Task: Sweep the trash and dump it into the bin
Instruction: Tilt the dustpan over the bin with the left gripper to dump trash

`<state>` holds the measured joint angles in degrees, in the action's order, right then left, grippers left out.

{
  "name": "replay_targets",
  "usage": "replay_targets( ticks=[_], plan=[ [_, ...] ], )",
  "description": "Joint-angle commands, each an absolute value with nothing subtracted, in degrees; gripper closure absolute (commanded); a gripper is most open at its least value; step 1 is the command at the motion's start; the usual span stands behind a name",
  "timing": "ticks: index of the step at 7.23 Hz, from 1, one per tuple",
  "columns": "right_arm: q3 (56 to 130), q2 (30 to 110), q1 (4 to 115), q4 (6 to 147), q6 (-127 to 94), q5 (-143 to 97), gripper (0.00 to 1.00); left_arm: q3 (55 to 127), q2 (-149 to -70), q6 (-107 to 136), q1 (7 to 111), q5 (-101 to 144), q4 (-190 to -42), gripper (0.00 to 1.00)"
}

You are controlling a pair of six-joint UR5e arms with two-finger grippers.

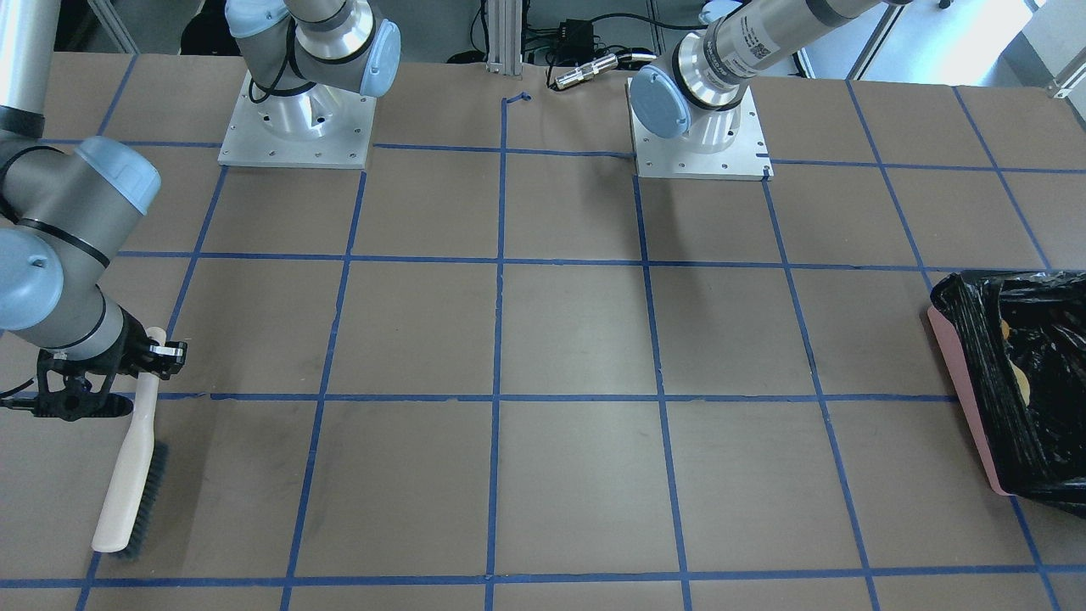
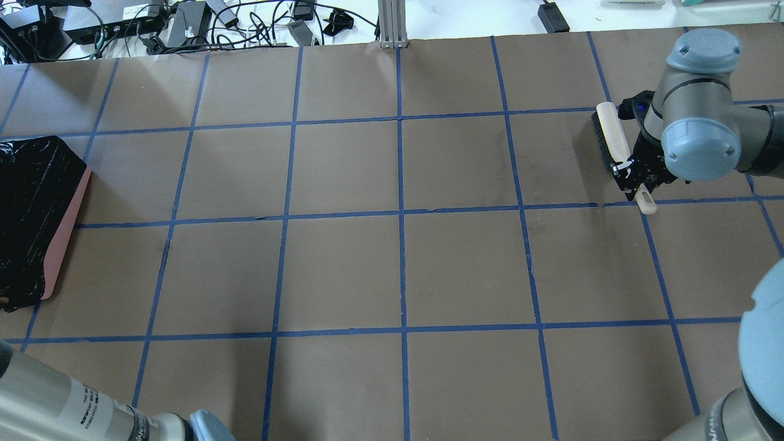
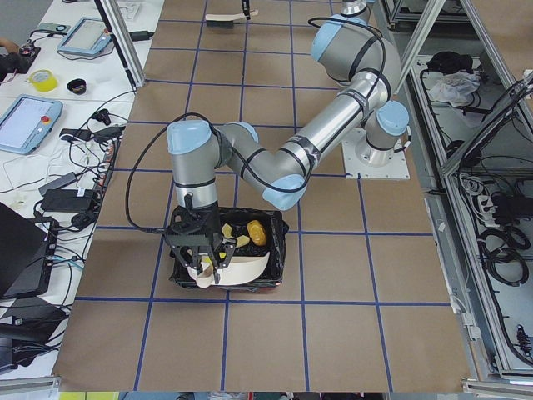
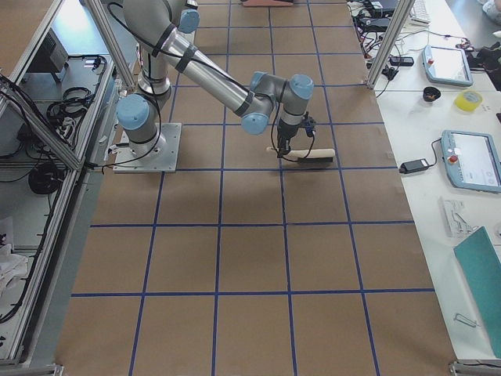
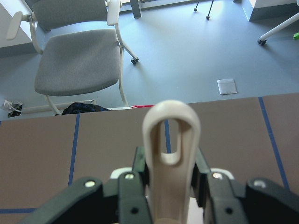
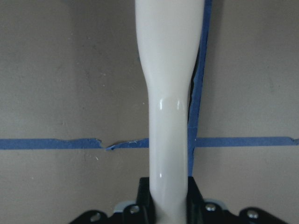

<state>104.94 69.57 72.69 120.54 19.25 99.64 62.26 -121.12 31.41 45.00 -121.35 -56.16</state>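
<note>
The bin, pink-sided with a black bag, stands at the table's left end; it also shows in the front view and overhead. Inside it lie a golden-brown lump and a yellow piece; the croissant-like piece is hidden. My left gripper is shut on the looped handle of a beige dustpan, held tilted above the bin's mouth. My right gripper is shut on the handle of a beige brush, whose head is down at the table.
The brown table is marked with a blue tape grid. Both arm bases sit at the robot's edge. Cables and power bricks lie beyond the far edge. A grey chair stands on the floor past the bin end.
</note>
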Motion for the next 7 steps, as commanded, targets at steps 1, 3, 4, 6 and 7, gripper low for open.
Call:
replay_targets(
  ticks=[1, 3, 4, 6, 7],
  plan=[
    [104.94, 69.61, 72.69, 120.50, 19.16, 99.49, 1.00, 67.73, -117.88, 31.46, 48.41, -125.13, -55.11, 1.00],
    [104.94, 69.61, 72.60, 120.50, 19.25, 99.32, 0.94, 74.06, -117.60, 31.64, 48.78, -126.91, -43.66, 1.00],
    [104.94, 69.61, 72.60, 120.50, 19.25, 99.32, 0.90, 75.66, -117.51, 31.64, 48.78, -127.00, -40.03, 1.00],
    [104.94, 69.61, 72.60, 121.37, 19.25, 99.23, 0.59, 76.90, -117.51, 31.73, 48.78, -128.23, -34.57, 1.00],
    [104.94, 69.61, 72.60, 121.55, 19.25, 99.23, 0.52, 77.43, -117.68, 31.29, 48.78, -128.32, -34.45, 1.00]
  ],
)
